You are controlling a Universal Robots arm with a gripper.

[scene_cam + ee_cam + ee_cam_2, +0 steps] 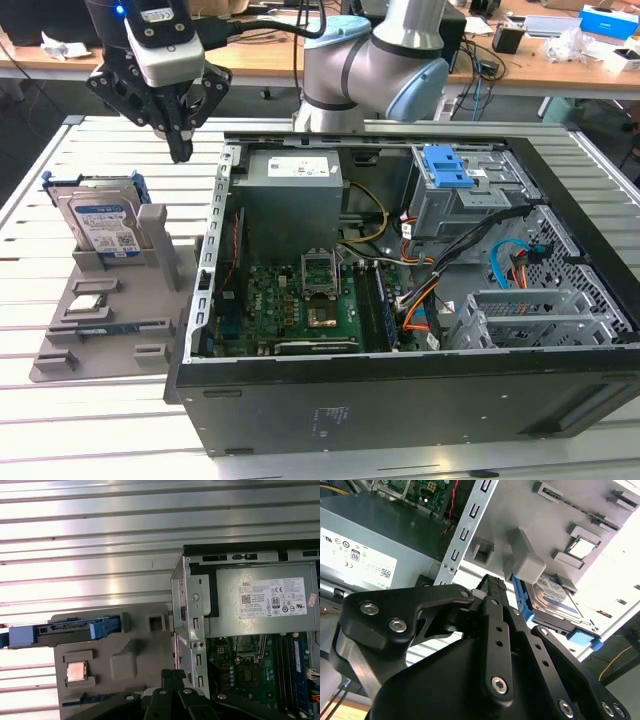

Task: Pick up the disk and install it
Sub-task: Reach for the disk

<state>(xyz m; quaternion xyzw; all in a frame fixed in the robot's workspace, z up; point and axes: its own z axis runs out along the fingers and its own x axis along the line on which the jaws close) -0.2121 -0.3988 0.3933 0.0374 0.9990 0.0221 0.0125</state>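
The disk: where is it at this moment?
The disk stands on edge in the grey holder at the exterior view's left, beside the open computer case; the gripper hangs above, apart from it.

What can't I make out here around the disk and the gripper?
Disk: lower part sunk in the grey holder, exterior view.
Disk label: turned edge-on to the first wrist view.
Disk in the second wrist view: partly covered by the gripper body.
Drive cage interior: hidden under its blue latch, exterior view.
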